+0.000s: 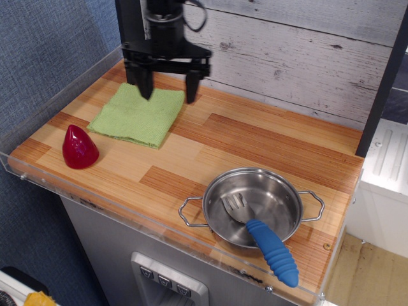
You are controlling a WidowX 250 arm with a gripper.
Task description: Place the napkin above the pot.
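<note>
Flatly, the napkin [138, 115] is laid with a corner pointing back-right, beneath the spread-apart gripper [168, 93].

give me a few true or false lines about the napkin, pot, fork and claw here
1. The napkin lies flat on the table. True.
2. The claw is shut on the napkin. False: it is open, with nothing between its fingers.
3. The fork rests in the pot. True.
4. The napkin touches the pot. False: they are well apart.
5. The red cone sits inside the pot. False: it stands on the table near the napkin.
</note>
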